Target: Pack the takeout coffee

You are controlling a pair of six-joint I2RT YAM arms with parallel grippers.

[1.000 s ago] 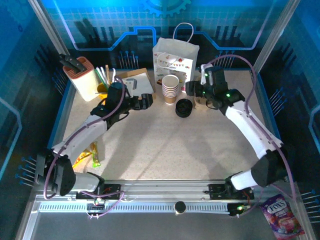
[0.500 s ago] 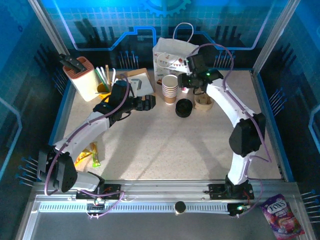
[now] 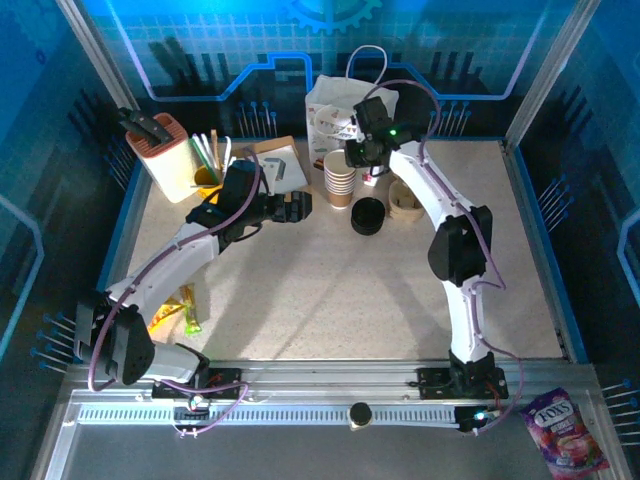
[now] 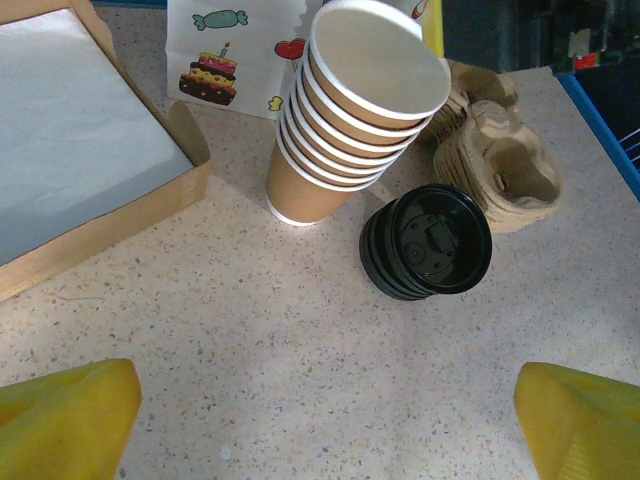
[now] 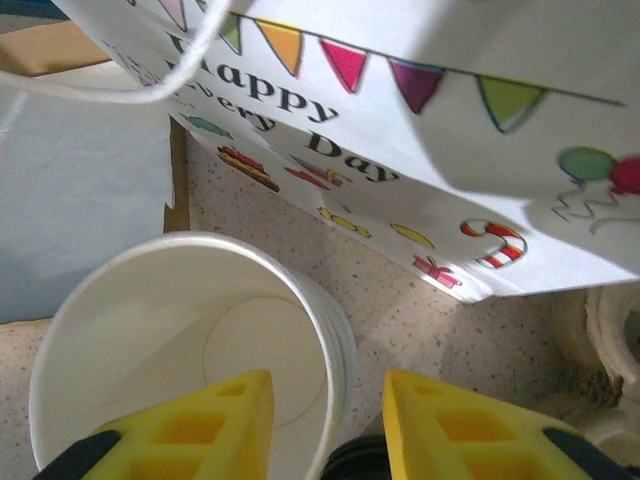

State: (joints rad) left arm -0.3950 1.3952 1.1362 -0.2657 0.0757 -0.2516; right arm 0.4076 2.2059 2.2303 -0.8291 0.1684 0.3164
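Well, nearest us the left gripper (image 3: 298, 205) hangs with fingers spread wide, the black lids (image 4: 427, 242) and the upright cup stack (image 4: 340, 130) just beyond it. Farther on, the right gripper (image 5: 325, 420) sits directly over that stack (clearly the farther arm), one finger inside the top cup (image 5: 200, 340), one outside, rim wall between. Pinched or not, I can't tell. Behind stands the paper bag (image 5: 450, 130).

Robotics lab test cell, enclosed by aluminium frame posts (image 3: 95, 60) and blue circuit-printed panels (image 3: 200, 50), speckled tabletop (image 3: 330, 290) edged in blue, slotted mounting rail (image 3: 300, 378) fixed along the near side.
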